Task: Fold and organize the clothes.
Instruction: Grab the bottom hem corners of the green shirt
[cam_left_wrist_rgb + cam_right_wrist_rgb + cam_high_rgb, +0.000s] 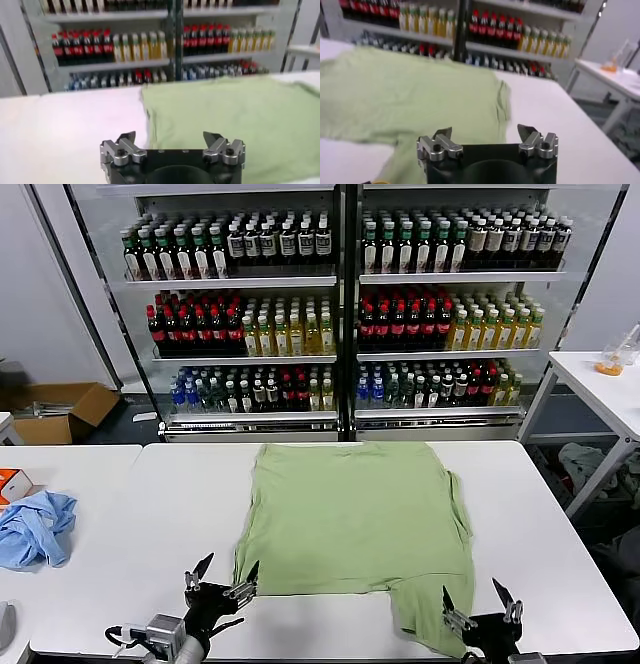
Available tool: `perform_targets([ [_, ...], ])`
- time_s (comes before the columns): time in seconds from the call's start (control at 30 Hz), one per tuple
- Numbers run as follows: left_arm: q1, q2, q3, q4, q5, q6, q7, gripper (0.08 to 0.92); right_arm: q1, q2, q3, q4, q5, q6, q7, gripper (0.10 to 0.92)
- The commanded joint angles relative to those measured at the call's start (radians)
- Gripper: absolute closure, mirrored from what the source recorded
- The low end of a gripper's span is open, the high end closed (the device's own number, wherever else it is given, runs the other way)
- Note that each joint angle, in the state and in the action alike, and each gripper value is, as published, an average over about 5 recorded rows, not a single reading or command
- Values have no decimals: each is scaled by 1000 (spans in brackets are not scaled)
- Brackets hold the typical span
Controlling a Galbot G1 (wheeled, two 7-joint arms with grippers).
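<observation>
**At the table's near edge, both grippers flank the shirt's closest hem**

On the white table [120, 514] lies the light green, soft-fabric short-sleeved shirt [350, 514], spread nearly flat and apparently back side up, since no collar, buttons or print show in the head view. It runs from the far edge of the table, in front of the drink-stocked shelving [340, 304], toward the robot. One flap of green fabric, probably a sleeve or a folded-under part, reaches past the rest of the hem toward the robot's right, almost to the table's near edge.

The left gripper [222, 576] hovers just at the shirt's near left corner, its jaws spread wide and holding nothing; in the left wrist view the gripper [172, 142] faces the fabric's edge, with the cloth spreading ahead and toward the robot's right. The right gripper [478, 599] sits just beside the protruding flap, also fully open and empty; the right wrist view shows that gripper [487, 136] with green fabric ahead and toward the robot's left.

The shirt therefore lies ahead of both grippers and between them. Each arm is nearest its own side's corner: the left to the straight hem corner, the right to the hanging flap. A first fold would likely call for each gripper to close on its nearest edge of fabric.

A crumpled light blue cloth [35, 529] lies well apart on the robot's left.
</observation>
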Motion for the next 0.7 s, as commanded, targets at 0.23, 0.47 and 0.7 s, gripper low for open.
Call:
perform_targets([
  [0.23, -68, 35, 20, 129, -37, 78, -10, 177, -12, 13, -22, -27, 41, -74, 24, 203],
  [0.47, -76, 42, 24, 152, -66, 78, -11, 177, -9, 21, -39, -34, 55, -78, 10, 218],
  [0.7, -71, 47, 23, 156, -97, 78, -7, 337, -7, 21, -55, -46, 98, -74, 9, 404],
])
